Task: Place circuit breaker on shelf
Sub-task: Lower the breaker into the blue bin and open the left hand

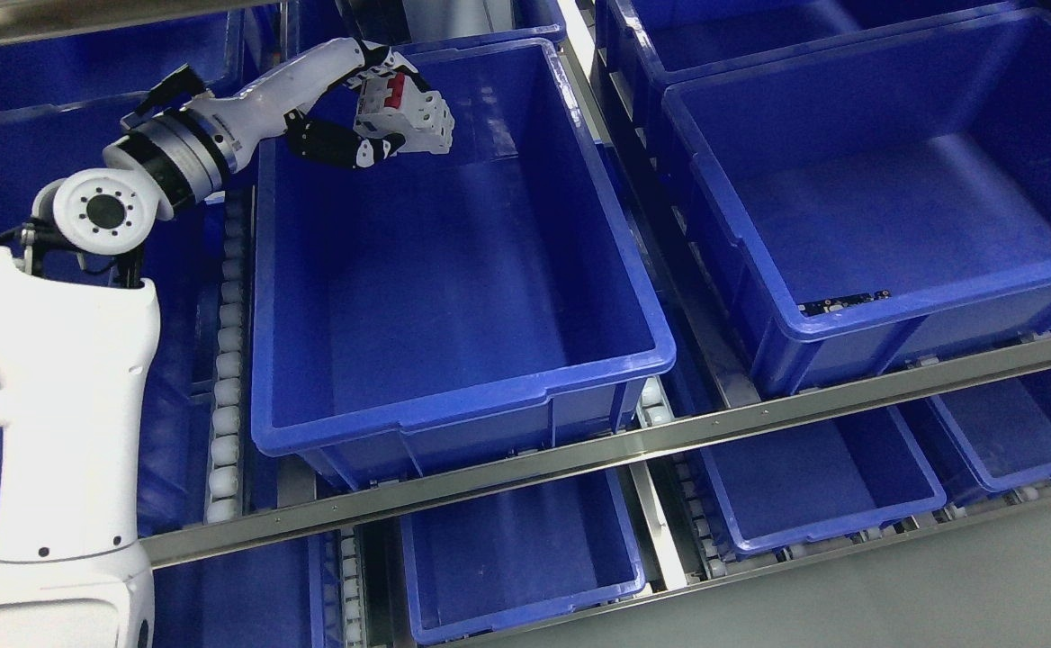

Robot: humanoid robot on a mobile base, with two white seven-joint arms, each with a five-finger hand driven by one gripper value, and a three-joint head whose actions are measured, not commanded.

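My left arm rises from the lower left and reaches over the far left corner of a big blue bin (453,396) on the shelf. Its hand (380,103) is shut on a white circuit breaker (410,115) with a red switch, fingers wrapped over its top and thumb below it. The breaker hangs above the bin's floor, near the back wall. The bin's inside shows nothing else. The right arm is out of view.
A second blue bin (894,315) stands to the right with a small dark circuit board (842,302) by its front wall. Metal shelf rails (633,445) and white rollers (224,396) border the bins. More blue bins sit on the lower level and behind.
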